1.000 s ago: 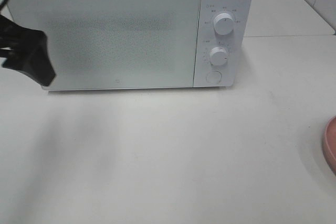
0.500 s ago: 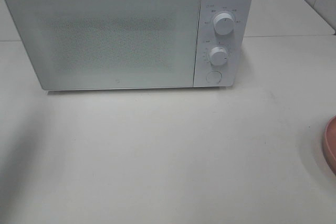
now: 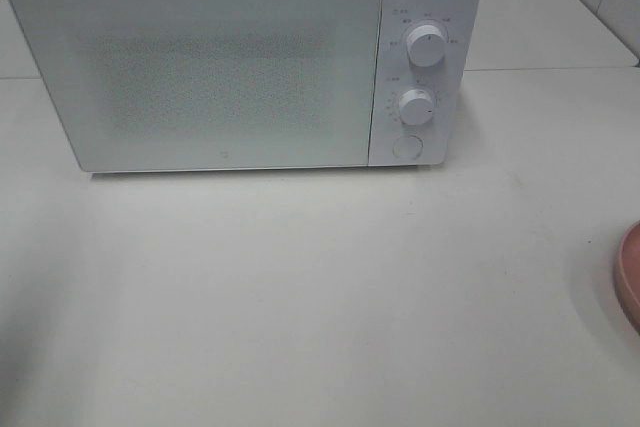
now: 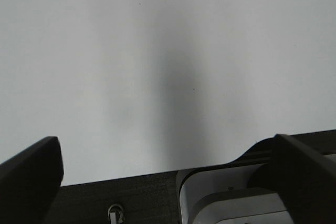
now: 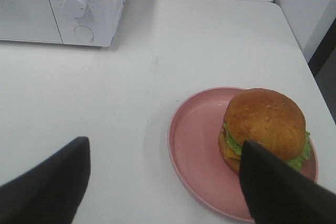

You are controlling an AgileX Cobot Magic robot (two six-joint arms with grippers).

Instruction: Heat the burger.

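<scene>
The burger (image 5: 265, 124), with a golden-brown bun, green lettuce and yellow cheese, sits on a round pink plate (image 5: 194, 145) in the right wrist view. My right gripper (image 5: 164, 145) hovers open just short of the plate, with nothing between its fingers; one finger overlaps the burger's near side. The white microwave (image 3: 220, 67) stands at the back of the table with its door shut. In the exterior view only the plate's rim (image 3: 630, 272) shows at the right edge, and neither arm is visible. My left gripper (image 4: 165, 145) hangs open over bare table.
The microwave's panel carries two knobs (image 3: 427, 45) (image 3: 416, 107) and a round button (image 3: 406, 146). Pale tabletop (image 3: 300, 297) stretches in front of it. A table seam runs behind at the right, and a dark gap borders the table's far right edge (image 5: 320, 56).
One second ago my left gripper was in the exterior view beside the microwave's left edge. It has since drawn out of that view to the left. The microwave and plate have not moved.
</scene>
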